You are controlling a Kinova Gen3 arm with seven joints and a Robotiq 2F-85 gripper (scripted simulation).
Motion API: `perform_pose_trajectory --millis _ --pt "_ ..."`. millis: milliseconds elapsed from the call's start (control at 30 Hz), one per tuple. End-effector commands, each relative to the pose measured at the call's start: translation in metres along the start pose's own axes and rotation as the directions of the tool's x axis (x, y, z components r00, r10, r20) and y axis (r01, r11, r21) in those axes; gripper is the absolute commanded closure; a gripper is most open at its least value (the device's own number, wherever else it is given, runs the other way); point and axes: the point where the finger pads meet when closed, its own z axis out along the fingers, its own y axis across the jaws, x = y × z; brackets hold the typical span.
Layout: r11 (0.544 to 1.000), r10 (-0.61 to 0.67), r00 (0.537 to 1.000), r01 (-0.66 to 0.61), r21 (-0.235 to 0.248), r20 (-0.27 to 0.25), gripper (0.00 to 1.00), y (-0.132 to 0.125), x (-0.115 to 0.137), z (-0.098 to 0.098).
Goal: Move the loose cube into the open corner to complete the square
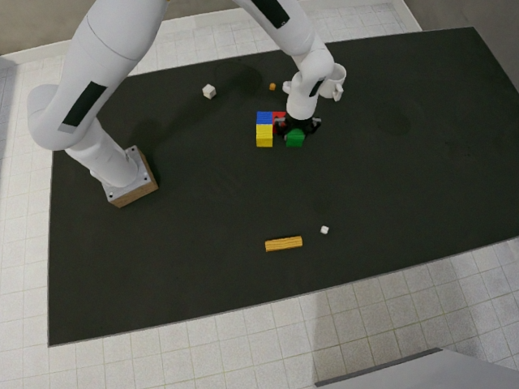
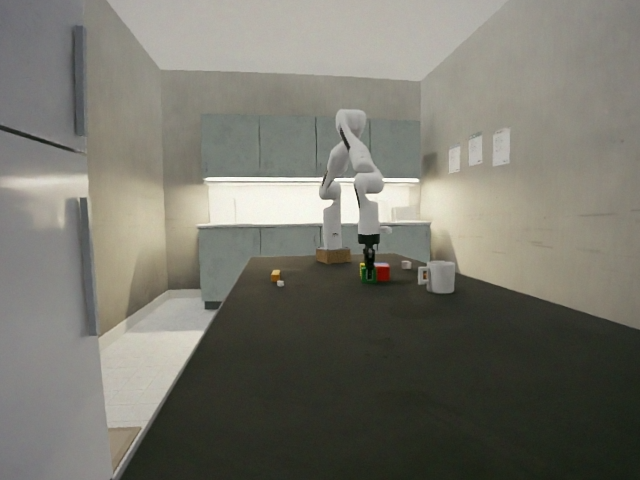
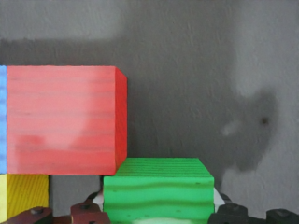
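1. The loose cube, a green cube (image 1: pixel 294 137) (image 3: pixel 159 198), has streaky, grain-like faces; the fingers are clamped on its two opposite sides.
2. Four large cubes show: green, one red cube (image 1: pixel 278 116) (image 2: pixel 383 272) (image 3: pixel 63 119), one blue cube (image 1: pixel 264 117) (image 3: pixel 3 119), one yellow cube (image 1: pixel 264 135) (image 3: pixel 24 198). There is one white mug (image 1: pixel 331 83) (image 2: pixel 440 277).
3. A gap separates green from yellow; green's near corner lies by red's corner.
4. The dark counter (image 1: pixel 188 267) (image 2: pixel 361 361) (image 3: pixel 187 61) stretches beyond green's side facing away from yellow.
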Motion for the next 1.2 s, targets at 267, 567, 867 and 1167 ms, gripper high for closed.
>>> perform_pose_trajectory --millis 267,567,867,1167 --pt "1.0 -0.004 1.0 0.004 -0.008 0.003 0.2 0.0033 -0.0028 0.0003" --pt "1.0 -0.004 1.0 0.004 -0.008 0.003 0.2 0.0033 -0.0028 0.0003" --pt "1.0 -0.004 1.0 0.004 -0.008 0.003 0.2 0.0033 -0.0028 0.0003" --pt "1.0 -0.004 1.0 0.004 -0.008 0.003 0.2 0.0033 -0.0028 0.0003"
